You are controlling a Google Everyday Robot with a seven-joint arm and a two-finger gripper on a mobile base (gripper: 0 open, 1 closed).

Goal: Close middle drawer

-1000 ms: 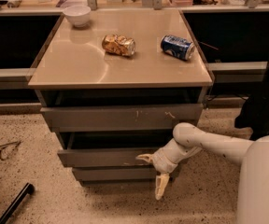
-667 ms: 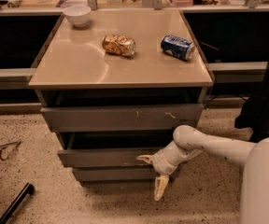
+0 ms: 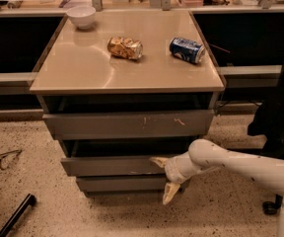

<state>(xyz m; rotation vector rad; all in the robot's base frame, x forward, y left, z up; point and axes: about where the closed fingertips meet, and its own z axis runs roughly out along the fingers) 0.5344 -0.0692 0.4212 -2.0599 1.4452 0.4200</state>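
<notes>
The middle drawer is a plain grey handle-less front, standing a little out of the cabinet with a dark gap above it. It juts past the bottom drawer. My gripper is at the right end of the middle drawer's front, on a white arm coming in from the right. It is open and empty: the upper finger lies against the drawer front and the lower finger hangs down in front of the bottom drawer.
The top drawer, with white scratch marks, also stands out. On the beige cabinet top are a white bowl, a crumpled gold can and a blue can. A black chair stands at the right; speckled floor lies in front.
The gripper has shifted only slightly along the middle drawer's front. The drawer stands about where it was.
</notes>
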